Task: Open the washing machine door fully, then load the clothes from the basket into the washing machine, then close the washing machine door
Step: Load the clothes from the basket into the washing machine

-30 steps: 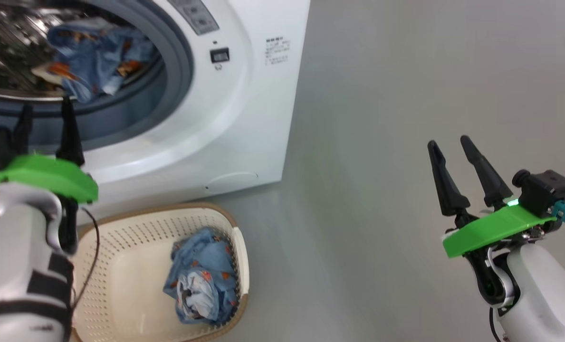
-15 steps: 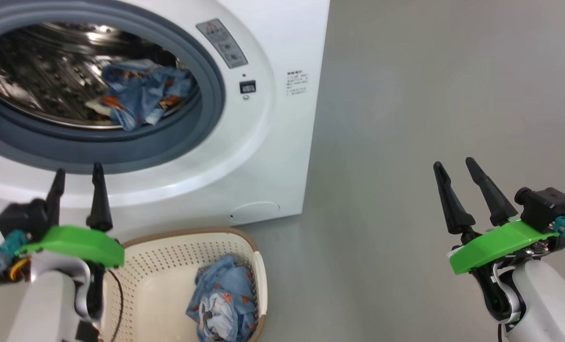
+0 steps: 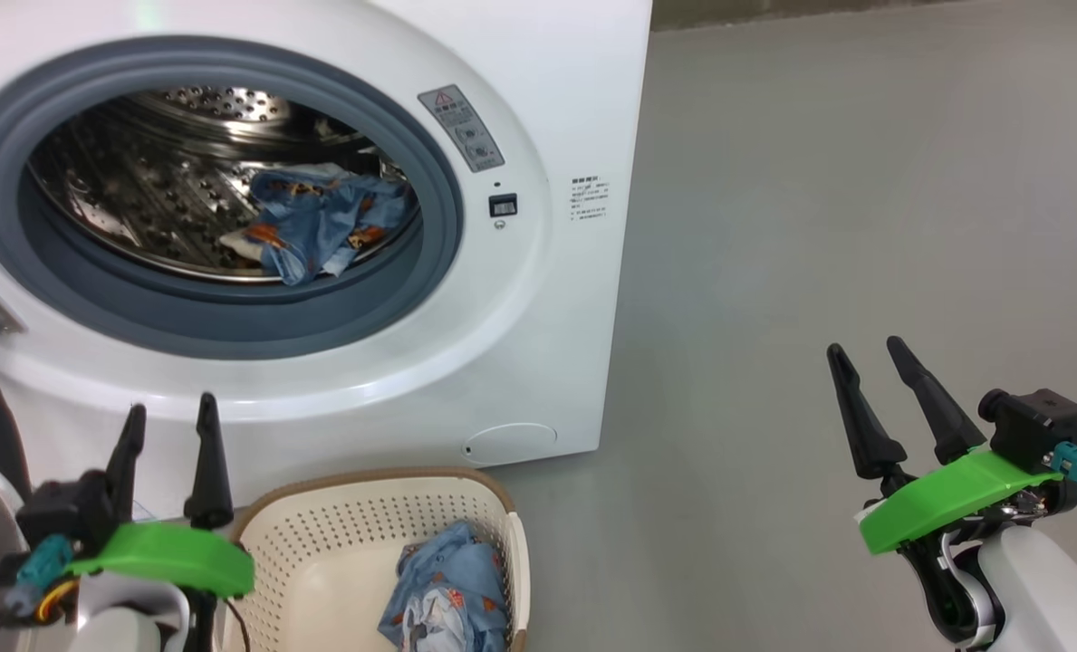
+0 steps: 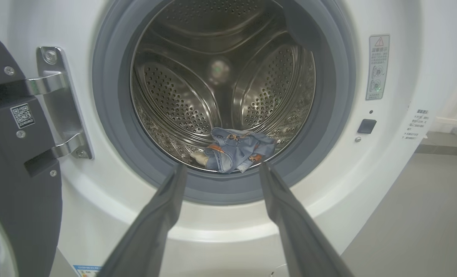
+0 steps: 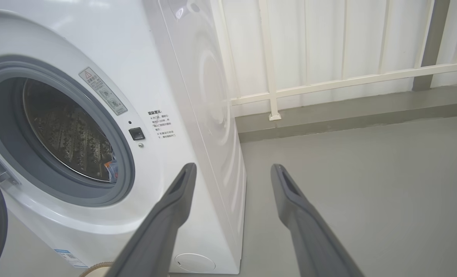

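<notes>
White washer (image 3: 547, 299) fills the upper left of the head view, door (image 4: 5, 184) swung wide to the robot's left. Left wrist view shows the door's dark inner face at the left edge, hung on a steel hinge (image 4: 59, 104) with two arms. Grey gasket (image 3: 230, 330) rings the opening, steel drum (image 3: 130, 199) behind it.

Load split in two. Blue garment (image 3: 321, 226) with orange prints lies crumpled on the drum floor, near the front lip, right of centre. Second garment (image 3: 452, 589), blue with a pale patch and orange prints, sits bunched in the basket (image 3: 366, 477), against its right wall. Basket stands on the floor (image 3: 819, 226) just in front of the washer's base, below the opening.

Left gripper (image 3: 171, 407): fingers spread, nothing between them. It hangs in front of the washer's lower front panel, at the basket's left rim in the head view. Its wrist view looks straight into the drum; the blue garment shows between the two fingertips, further in, untouched.

Right gripper (image 3: 864, 347): fingers spread too, nothing held. It hangs over bare floor, well apart from washer and basket. Its wrist view takes in the washer's right front corner and side panel, a blue label (image 5: 68, 257) low on the front, and a white railing (image 5: 328, 81) along the back wall.

Latch slot (image 3: 503, 205) sits right of the gasket, warning sticker (image 3: 461, 127) above it.
</notes>
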You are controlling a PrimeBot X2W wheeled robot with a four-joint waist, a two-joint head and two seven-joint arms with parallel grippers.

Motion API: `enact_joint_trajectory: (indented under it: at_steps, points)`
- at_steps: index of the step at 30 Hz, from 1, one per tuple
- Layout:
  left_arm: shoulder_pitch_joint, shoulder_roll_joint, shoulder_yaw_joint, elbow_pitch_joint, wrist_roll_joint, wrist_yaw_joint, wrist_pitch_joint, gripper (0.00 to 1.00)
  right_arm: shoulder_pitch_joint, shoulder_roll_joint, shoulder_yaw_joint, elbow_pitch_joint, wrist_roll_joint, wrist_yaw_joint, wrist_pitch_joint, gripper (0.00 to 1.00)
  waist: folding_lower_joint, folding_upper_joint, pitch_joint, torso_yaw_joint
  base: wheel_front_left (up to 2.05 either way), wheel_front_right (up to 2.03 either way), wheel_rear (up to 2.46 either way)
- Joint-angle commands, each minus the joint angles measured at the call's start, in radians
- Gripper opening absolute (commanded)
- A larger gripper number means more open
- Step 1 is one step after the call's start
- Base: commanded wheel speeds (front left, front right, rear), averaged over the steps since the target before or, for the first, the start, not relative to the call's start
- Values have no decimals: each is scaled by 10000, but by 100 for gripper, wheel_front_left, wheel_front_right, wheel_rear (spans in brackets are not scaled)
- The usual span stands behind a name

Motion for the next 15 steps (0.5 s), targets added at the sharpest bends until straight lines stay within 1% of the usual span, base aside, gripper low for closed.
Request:
enact_joint_trajectory:
  at_steps: [1, 15]
  points:
    - [46, 237, 361, -391, 2, -14, -64, 100, 93, -182, 176, -192, 60, 73, -80, 100, 0, 0, -92, 21, 0, 0, 0]
    - [1053, 13, 481, -1241, -4, 266, -64, 100, 196, -254, 118, -247, 11, 73, -80, 100, 0, 0, -354, -21, 0, 0, 0]
